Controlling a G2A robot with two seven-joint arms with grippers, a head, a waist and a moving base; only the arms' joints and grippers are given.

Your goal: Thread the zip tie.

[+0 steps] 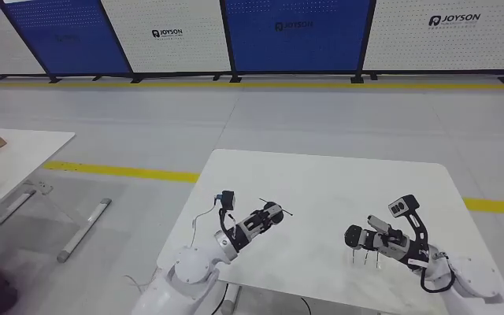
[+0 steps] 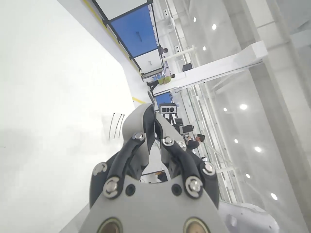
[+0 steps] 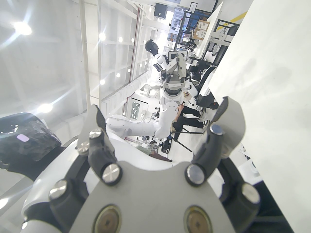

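My left gripper [image 1: 273, 211] hangs over the near left part of the white table [image 1: 331, 189], shut on a thin black zip tie [image 1: 282, 210] that sticks out on both sides of its tip. In the left wrist view its pads [image 2: 148, 120] are pressed together, and a dark end of the held zip tie [image 2: 150, 96] pokes past them. My right gripper [image 1: 352, 236] stands open at the near right, empty, with its fingers [image 3: 97, 115] wide apart. Three spare zip ties [image 2: 116, 126] lie side by side on the table below it, seen as loose ties [image 1: 367, 258] in the top view.
The table's near edge [image 1: 260, 285] runs just under both arms. Grey floor with a yellow line [image 1: 118, 170] surrounds the table. Another white table's corner [image 1: 31, 153] stands to the far left. Blue and white panels [image 1: 299, 35] close the back.
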